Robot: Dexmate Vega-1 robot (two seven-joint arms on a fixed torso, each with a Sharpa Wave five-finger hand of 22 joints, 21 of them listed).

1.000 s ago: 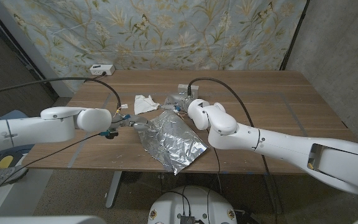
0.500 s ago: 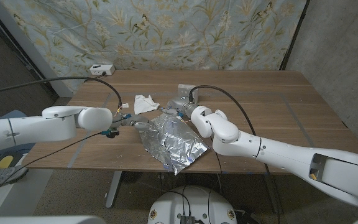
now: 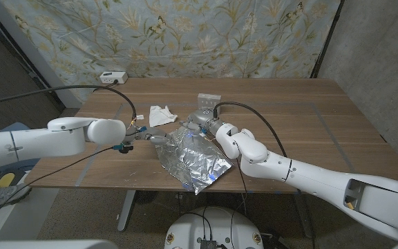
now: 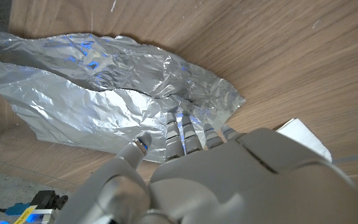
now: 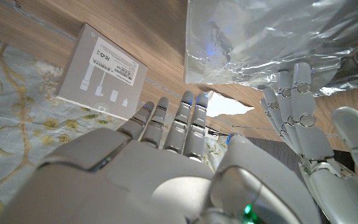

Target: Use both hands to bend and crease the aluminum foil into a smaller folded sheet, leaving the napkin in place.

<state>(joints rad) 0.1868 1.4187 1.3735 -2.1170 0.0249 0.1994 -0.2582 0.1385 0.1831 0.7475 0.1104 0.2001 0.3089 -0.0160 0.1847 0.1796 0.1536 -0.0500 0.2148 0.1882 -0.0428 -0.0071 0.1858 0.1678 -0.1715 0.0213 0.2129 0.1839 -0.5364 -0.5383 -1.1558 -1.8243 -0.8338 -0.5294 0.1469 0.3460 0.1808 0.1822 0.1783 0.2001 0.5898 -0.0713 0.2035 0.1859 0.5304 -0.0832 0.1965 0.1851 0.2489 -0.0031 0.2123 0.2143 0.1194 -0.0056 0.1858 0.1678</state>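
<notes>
The left hand (image 3: pixel 149 136) is seen at the far-left corner of the foil (image 3: pixel 192 155), its fingers (image 4: pixel 182 134) laid against the crumpled edge in the left wrist view; whether the sheet is actually pinched cannot be told. The right hand (image 3: pixel 200 124) is held at the far edge of the foil, and in the right wrist view its fingers (image 5: pixel 173 124) are stretched out straight and slightly apart with nothing between them, the foil lying just beyond the fingertips. The foil is spread wrinkled on the wooden table (image 3: pixel 309 117) between the two hands, one corner reaching toward the table's near edge. A crumpled white napkin (image 3: pixel 161 115) lies just beyond the left hand, apart from the foil. A small grey box (image 5: pixel 102 73) with a printed label sits on the table close behind the right hand. A white power strip (image 3: pixel 113 76) rests at the far-left corner. Black cables run across the table to both wrists, and a flowered cloth (image 3: pixel 185 34) hangs behind.
</notes>
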